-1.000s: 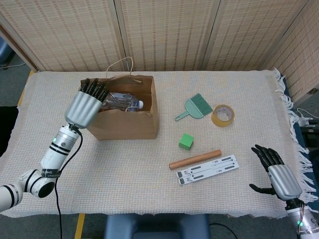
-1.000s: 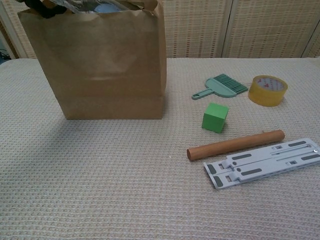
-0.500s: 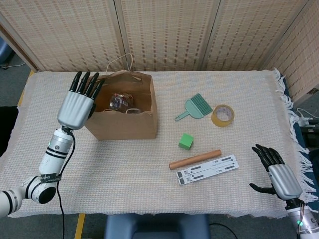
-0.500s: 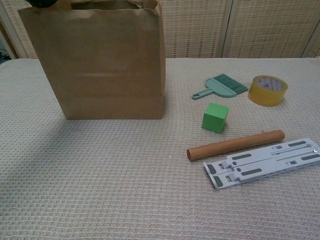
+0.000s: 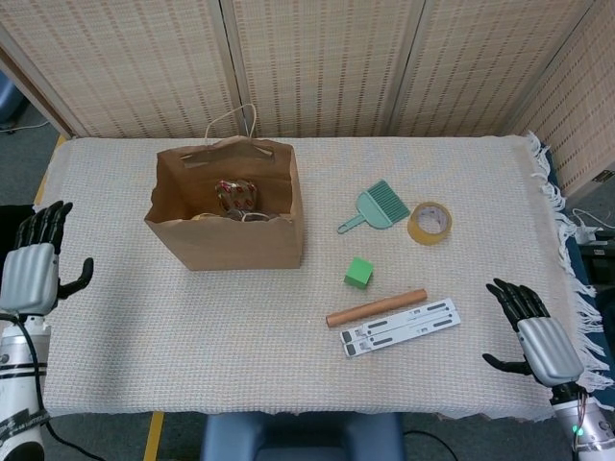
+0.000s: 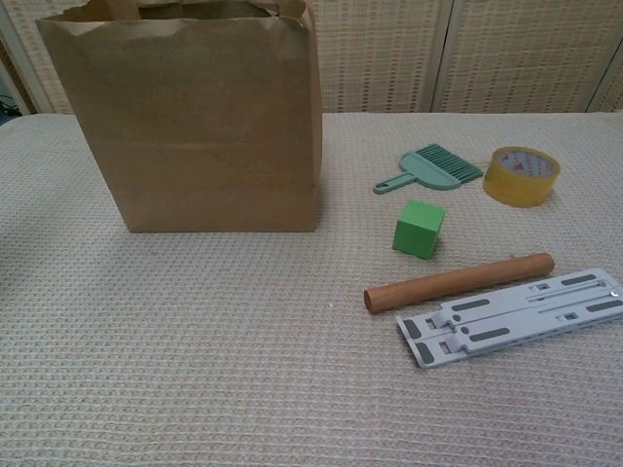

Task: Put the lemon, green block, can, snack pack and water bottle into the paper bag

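Left hand [image 5: 34, 274] withdrawn from paper bag [image 5: 240, 245]

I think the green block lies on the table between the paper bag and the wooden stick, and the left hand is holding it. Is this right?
Not quite. The green block does lie between the paper bag and the wooden stick, but the left hand holds nothing; the head view shows it open at the table's left edge, far from the block.

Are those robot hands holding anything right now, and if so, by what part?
No, nothing is held. The left hand is at the table's left edge and the right hand near the right edge, both with fingers apart. The green block sits untouched on the table.
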Robot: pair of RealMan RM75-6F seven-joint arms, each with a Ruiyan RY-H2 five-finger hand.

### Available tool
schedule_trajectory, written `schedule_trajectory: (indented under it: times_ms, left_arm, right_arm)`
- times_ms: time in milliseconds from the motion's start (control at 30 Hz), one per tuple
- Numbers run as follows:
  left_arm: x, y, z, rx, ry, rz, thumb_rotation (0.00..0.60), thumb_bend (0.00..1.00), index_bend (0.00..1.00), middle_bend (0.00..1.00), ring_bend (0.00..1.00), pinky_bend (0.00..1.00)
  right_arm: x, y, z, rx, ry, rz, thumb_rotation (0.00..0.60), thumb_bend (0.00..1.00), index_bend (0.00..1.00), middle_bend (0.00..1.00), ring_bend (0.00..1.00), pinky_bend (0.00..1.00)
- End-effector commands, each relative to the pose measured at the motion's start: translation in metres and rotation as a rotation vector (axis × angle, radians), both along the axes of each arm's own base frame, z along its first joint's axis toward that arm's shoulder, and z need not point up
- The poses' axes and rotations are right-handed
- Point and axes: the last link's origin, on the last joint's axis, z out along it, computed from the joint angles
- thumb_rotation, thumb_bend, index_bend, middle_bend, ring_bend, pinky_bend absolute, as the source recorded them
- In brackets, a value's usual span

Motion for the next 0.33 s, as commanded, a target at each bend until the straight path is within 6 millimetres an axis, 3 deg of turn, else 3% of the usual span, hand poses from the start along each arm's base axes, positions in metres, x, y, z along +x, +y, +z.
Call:
schedule_trajectory:
  times_ms: [33, 167, 333]
  left_arm:
    - [-0.043, -0.056, -0.010, -0.061, 0.095, 0.008, 0.600, 0.41, 0.00, 0.00, 0.00, 0.06]
    - [-0.069, -0.088, -0.022, -0.085, 0.182, 0.000, 0.600, 0.40, 0.00, 0.00, 0.00, 0.05]
    - [-0.082, -0.102, -0.021, -0.086, 0.254, -0.010, 0.600, 0.40, 0.00, 0.00, 0.00, 0.05]
  right_arm:
    - [-0.001, 0.000, -0.001, -0.002, 0.012, -0.006, 0.600, 0.03, 0.00, 0.00, 0.00, 0.00]
    - [0.000, 0.000, -0.001, -0.010, 0.020, -0.001, 0.600, 0.03, 0.00, 0.00, 0.00, 0.00]
    - [-0.001, 0.000, -0.001, -0.016, 0.025, 0.001, 0.600, 0.03, 0.00, 0.00, 0.00, 0.00]
